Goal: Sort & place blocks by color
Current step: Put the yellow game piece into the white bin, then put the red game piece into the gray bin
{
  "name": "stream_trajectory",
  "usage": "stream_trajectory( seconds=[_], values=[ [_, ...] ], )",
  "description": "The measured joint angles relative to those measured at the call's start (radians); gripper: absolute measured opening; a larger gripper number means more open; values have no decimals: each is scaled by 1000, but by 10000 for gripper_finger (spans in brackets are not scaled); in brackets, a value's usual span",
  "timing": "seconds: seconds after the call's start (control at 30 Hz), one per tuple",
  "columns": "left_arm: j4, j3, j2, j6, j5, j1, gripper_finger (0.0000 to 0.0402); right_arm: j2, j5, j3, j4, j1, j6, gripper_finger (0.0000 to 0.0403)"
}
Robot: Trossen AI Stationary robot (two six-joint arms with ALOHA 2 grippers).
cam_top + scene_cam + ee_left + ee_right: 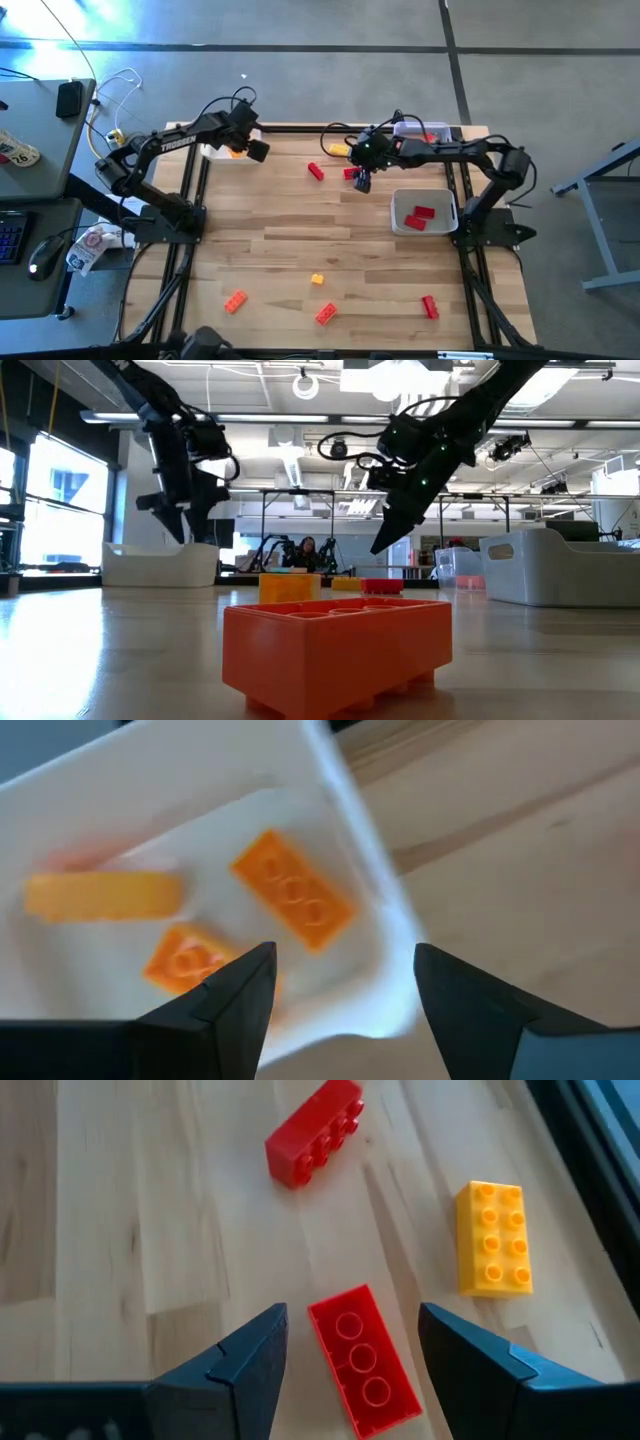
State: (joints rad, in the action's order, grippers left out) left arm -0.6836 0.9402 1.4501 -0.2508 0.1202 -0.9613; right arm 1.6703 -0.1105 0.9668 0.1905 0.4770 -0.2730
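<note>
My right gripper (350, 1350) is open and hovers over a red block (365, 1362) lying flat on the wood, one finger on either side of it, touching nothing. In the high view this gripper (362, 181) is at the table's far middle. A second red block (315, 1128) and a yellow block (492, 1238) lie close by. My left gripper (345, 980) is open above the white tray (352, 850) at the far left, which holds orange and yellow-orange blocks (295, 900). Several more blocks lie near the table's near edge (326, 314).
A white tray (447, 225) with two red blocks (420, 217) sits on the right side. A clear tray (432, 131) stands at the far right edge. Orange (235, 301), yellow-orange (317, 280) and red (430, 306) blocks are scattered toward the near edge. Bare wood lies in the table's middle.
</note>
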Motion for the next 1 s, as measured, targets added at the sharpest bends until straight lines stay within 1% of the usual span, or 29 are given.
stream_trajectory(
  seconds=[0.13,0.27,0.47,0.6,0.77,0.93,1.0],
  values=[
    [-30,71,-10,0,-88,17,227,20,1,0,3,0,-18,213],
    [-62,127,-26,-6,-134,54,227,44,4,0,5,0,-27,213],
    [-110,147,-76,-8,-194,155,227,76,32,0,8,0,-69,213],
    [-134,147,-106,-33,-199,246,227,101,76,0,3,1,-76,213],
    [-133,147,-126,-34,-199,356,227,126,85,0,0,1,-95,213],
    [-132,147,-126,-35,-198,429,227,144,115,0,-2,14,-94,213],
    [-131,147,-126,-34,-198,452,227,152,100,0,1,22,-82,213]
  ],
)
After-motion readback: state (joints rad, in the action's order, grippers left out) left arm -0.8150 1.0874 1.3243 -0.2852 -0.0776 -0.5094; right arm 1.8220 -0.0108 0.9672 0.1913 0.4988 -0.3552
